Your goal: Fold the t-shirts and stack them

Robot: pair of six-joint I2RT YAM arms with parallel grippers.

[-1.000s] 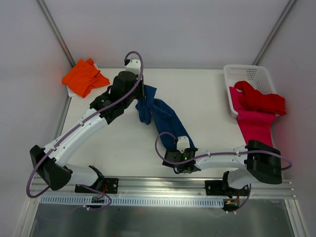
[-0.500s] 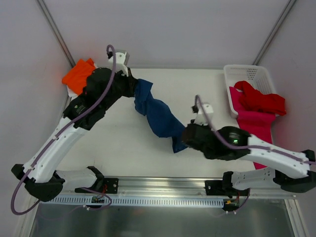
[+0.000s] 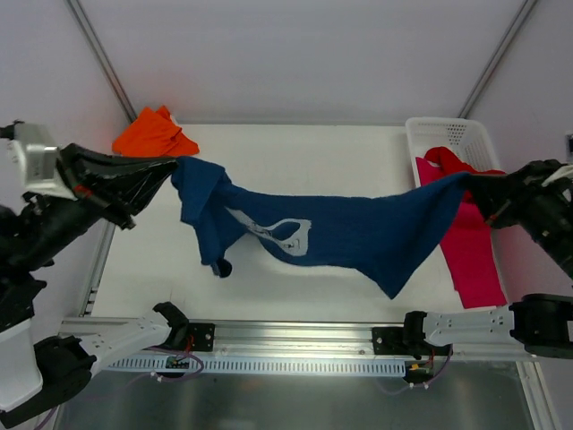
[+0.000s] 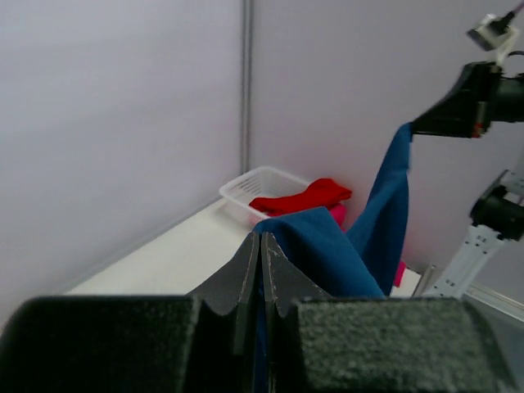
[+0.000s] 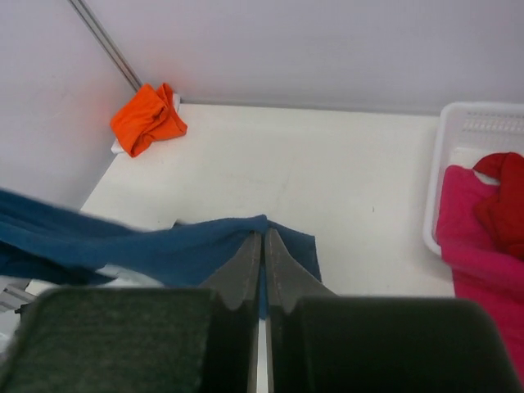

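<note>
The navy blue t-shirt (image 3: 358,235) hangs stretched in the air across the table, its pale print (image 3: 285,235) showing near the middle. My left gripper (image 3: 175,166) is shut on its left end, seen pinched at the left wrist view's jaws (image 4: 262,239). My right gripper (image 3: 467,183) is shut on its right end, with blue cloth (image 5: 180,246) trailing left from the jaws. The orange t-shirt (image 3: 154,134) lies bunched at the far left corner. The red t-shirt (image 3: 466,175) rests on the magenta-pink t-shirt (image 3: 470,246) at the right.
A white mesh basket (image 3: 448,139) stands at the far right corner, with the red and pink shirts spilling over its near side. The table (image 3: 313,152) has a metal rail along its near edge. Grey walls close in behind and at both sides.
Both arms have swung apart and lifted. The blue t-shirt went from a long strip hanging from the left gripper down to the right one to a taut spread sheet between the two grippers.
</note>
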